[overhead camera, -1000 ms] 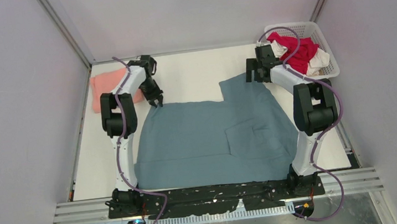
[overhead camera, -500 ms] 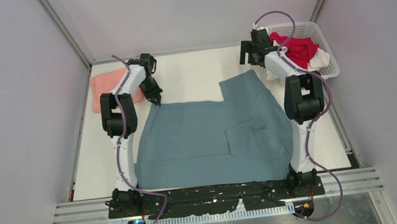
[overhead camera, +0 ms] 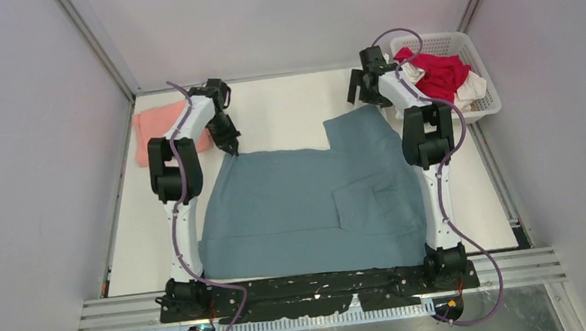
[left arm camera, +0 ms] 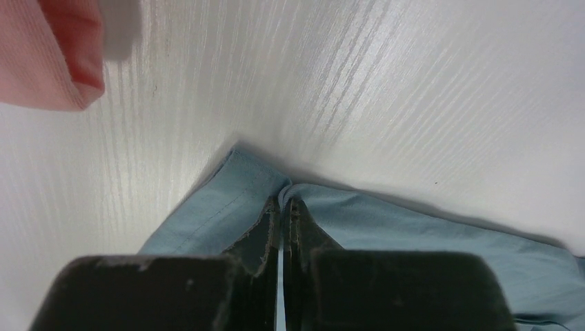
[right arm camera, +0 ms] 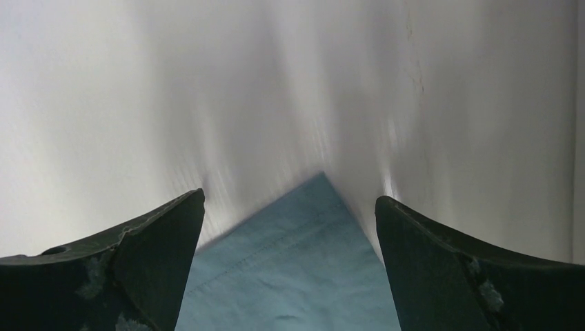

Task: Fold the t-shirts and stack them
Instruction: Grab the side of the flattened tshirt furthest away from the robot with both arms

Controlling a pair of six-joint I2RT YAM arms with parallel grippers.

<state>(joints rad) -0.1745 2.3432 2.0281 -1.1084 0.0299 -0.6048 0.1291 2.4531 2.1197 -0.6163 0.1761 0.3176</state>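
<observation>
The teal grey-blue t-shirt (overhead camera: 310, 205) lies spread flat on the white table (overhead camera: 276, 110). My left gripper (overhead camera: 233, 148) is shut on its far left corner, and the left wrist view shows the cloth (left arm camera: 234, 200) pinched between the jaws (left arm camera: 284, 201). My right gripper (overhead camera: 362, 92) is open and empty, just above the shirt's far right corner, which shows between the fingers in the right wrist view (right arm camera: 296, 262). A folded salmon-pink t-shirt (overhead camera: 163, 130) lies at the far left, also seen in the left wrist view (left arm camera: 48, 55). Red (overhead camera: 440, 72) and white (overhead camera: 471, 89) t-shirts are in the basket.
The white lattice basket (overhead camera: 475, 48) stands at the far right corner, close to my right arm. Grey walls and metal frame posts enclose the table on three sides. A black base rail (overhead camera: 319, 286) runs along the near edge.
My right gripper has come down to just above the shirt's far right corner, beside the basket, and is open. The left gripper has stayed on the far left corner.
</observation>
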